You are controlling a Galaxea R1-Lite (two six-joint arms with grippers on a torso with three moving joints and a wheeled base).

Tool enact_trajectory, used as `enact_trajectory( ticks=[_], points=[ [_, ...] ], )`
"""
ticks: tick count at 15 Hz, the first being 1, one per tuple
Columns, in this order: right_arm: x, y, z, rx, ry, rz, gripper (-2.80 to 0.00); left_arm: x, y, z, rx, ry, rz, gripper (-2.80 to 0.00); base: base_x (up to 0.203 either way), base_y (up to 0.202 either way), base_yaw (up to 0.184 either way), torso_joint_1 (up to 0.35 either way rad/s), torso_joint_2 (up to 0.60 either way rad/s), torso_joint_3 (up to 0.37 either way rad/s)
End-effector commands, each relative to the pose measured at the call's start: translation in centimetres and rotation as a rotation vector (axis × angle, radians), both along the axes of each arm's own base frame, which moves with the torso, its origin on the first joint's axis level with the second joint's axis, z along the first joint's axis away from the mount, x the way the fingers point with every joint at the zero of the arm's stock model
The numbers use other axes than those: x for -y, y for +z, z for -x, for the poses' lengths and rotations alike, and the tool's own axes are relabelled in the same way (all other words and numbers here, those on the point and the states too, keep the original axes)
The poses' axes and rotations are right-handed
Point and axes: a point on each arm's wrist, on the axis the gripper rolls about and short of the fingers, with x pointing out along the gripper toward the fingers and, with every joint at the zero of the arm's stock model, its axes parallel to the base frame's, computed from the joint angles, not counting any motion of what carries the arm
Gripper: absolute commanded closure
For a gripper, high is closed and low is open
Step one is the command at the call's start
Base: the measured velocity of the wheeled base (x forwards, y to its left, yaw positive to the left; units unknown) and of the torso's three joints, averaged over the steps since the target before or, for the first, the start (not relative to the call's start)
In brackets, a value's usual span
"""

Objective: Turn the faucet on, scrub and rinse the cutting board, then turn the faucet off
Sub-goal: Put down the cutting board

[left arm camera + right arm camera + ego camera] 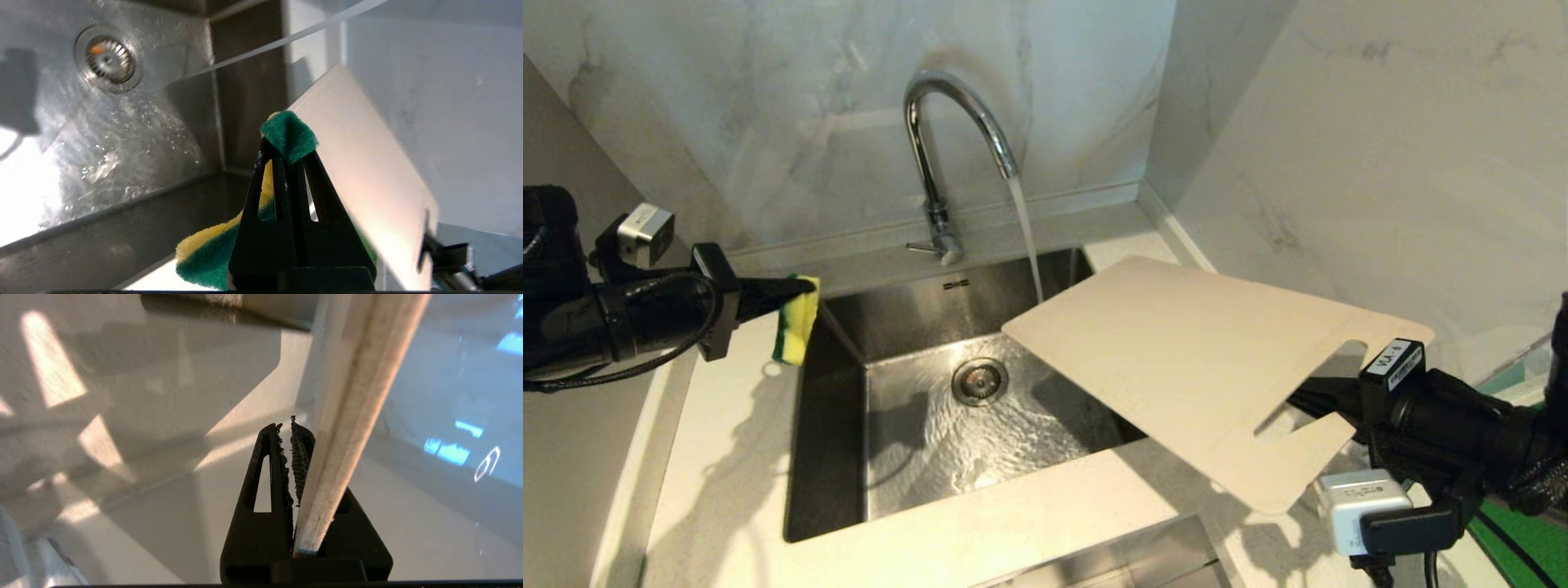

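Observation:
Water (pixel 1025 237) runs from the chrome faucet (pixel 939 139) into the steel sink (pixel 833 457), just past the far corner of the cutting board (pixel 1176 359). The pale board hangs tilted over the sink's right side. My right gripper (pixel 1319 400) is shut on its edge by the handle slot. The right wrist view shows the board's thin edge (pixel 347 416) pinched deep between the right gripper (pixel 288 428) fingers. At the sink's left rim, my left gripper (pixel 805 286) is shut on a yellow and green sponge (pixel 796 318), apart from the board. The left gripper (pixel 286 147) clamps the sponge (pixel 288 134), with the board (pixel 367 171) beyond.
The faucet's small lever (pixel 923 247) sticks out to the left at its base. The drain (pixel 980 381) lies in the wet sink floor. Marble walls close in behind and on the right. A bright green mat shows at far right.

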Motion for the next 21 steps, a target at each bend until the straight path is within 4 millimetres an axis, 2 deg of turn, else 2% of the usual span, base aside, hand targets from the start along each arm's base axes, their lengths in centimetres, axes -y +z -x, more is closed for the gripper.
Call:
enact_trajectory(
  ticks=[1, 4, 13, 21],
  points=[
    [0.4, -0.1, -1.8, -0.012, -0.022, 0.012, 0.0, 0.1, -1.5, -1.0, -0.05, -0.002, -0.003, 0.0, 0.0, 0.0, 0.0, 0.0, 0.0, 0.0],
    [0.3, 0.3, -4.1, -0.017, -0.034, 0.007, 0.0, 0.1, -2.2, -1.5, -0.073, 0.002, -0.006, 0.0, 0.0, 0.0, 0.0, 0.0, 0.0, 0.0],
    [1.0, -1.2, -7.5, -0.021, -0.172, -0.041, 0.0, 0.1, -3.0, -2.1, -0.099, 0.003, -0.008, 0.0, 0.0, 0.0, 0.0, 0.0, 0.0, 0.0],
    [1.7, -3.0, -6.4, -0.088, -0.216, -0.028, 0.0, 0.3, -4.2, -2.8, -0.14, -0.004, -0.01, 0.0, 0.0, 0.0, 0.0, 0.0, 0.0, 0.0]
  ],
)
